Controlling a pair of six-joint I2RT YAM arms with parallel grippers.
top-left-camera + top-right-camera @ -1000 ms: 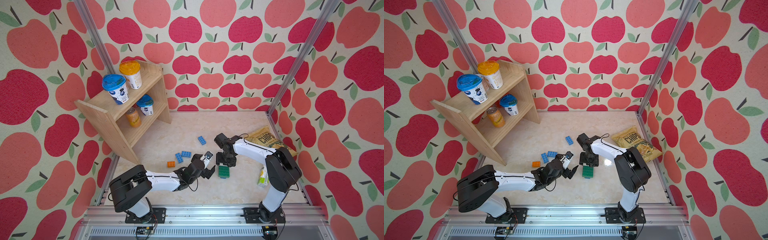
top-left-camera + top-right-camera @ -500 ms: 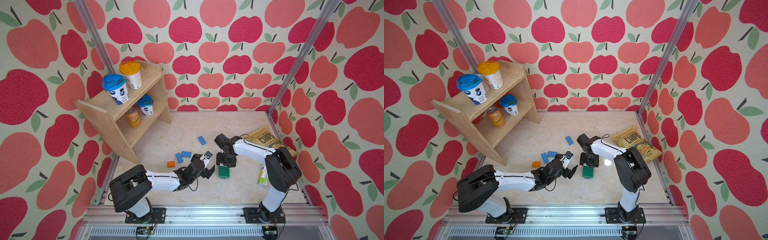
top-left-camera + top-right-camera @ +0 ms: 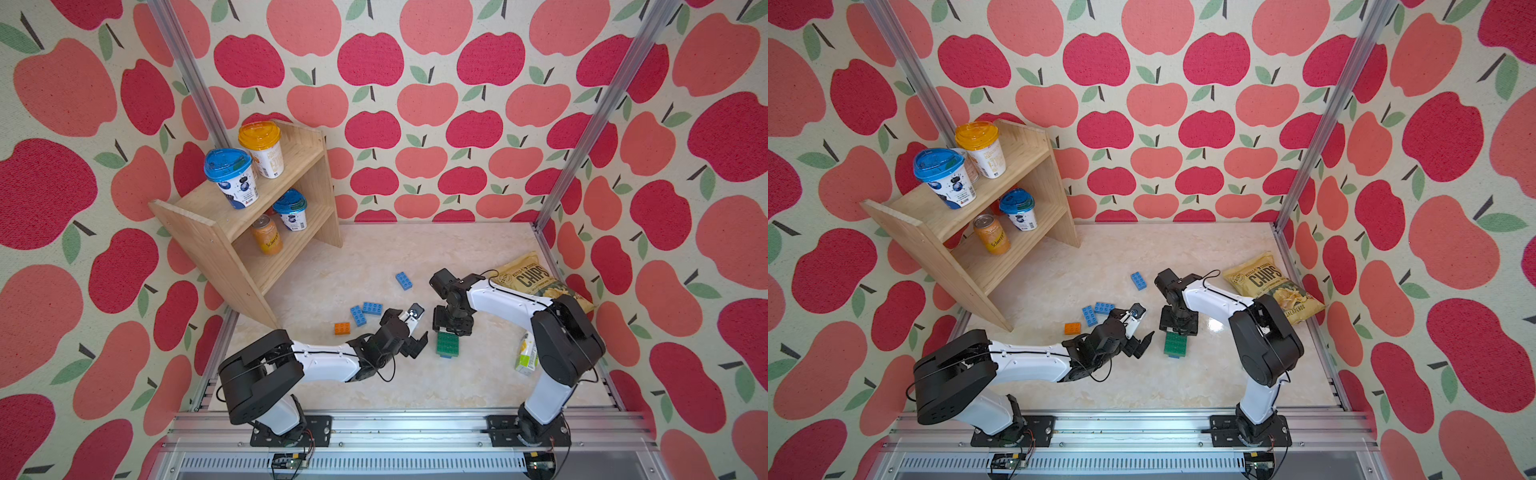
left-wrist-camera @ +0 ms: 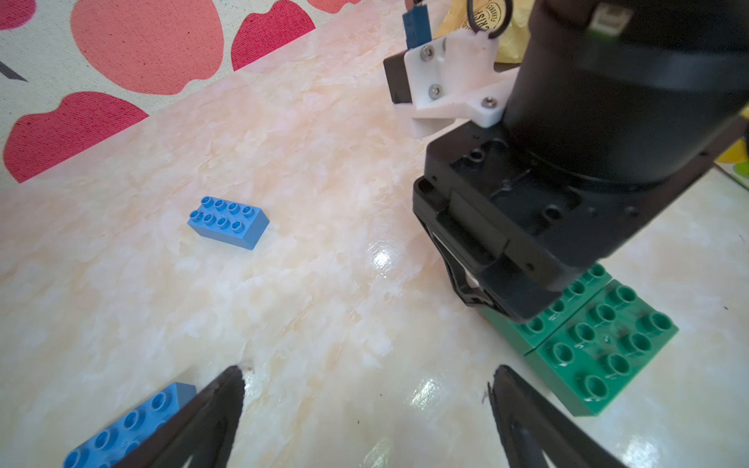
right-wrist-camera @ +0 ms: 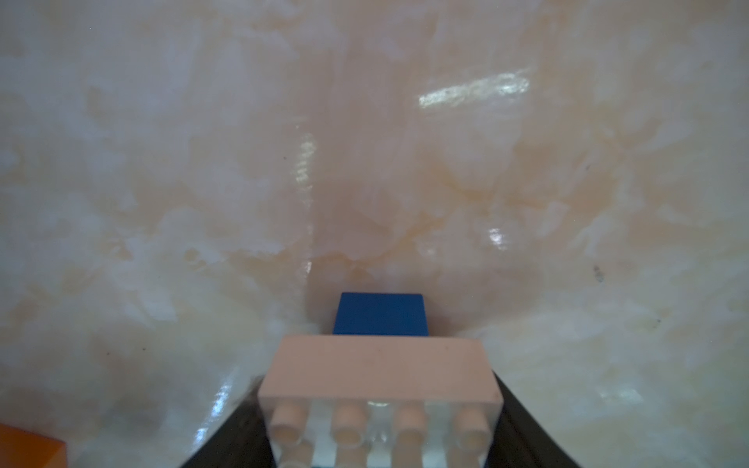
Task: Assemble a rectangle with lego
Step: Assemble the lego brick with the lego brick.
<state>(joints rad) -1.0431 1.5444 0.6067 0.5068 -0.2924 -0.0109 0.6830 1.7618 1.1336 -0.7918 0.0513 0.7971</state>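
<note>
Right gripper: pointed down over the far end of the green bricks. Its fingers are clamped on the short ends of a white brick, studs toward the wrist camera. Whether that brick is seated cannot be told.
Left gripper: fingers spread with nothing between them, low and just left of the green bricks.
Assembly: two green bricks abutting, centre-near on the tabletop, with a blue layer showing underneath.
Loose lego: one blue brick lies farther off. Two blue bricks and an orange brick lie to the left.
Handling, judged: light, rigid and smooth-walled; likely to skate on the glossy top when pressed.
Hold, judged: across the short end walls, leaving the studs clear.
</note>
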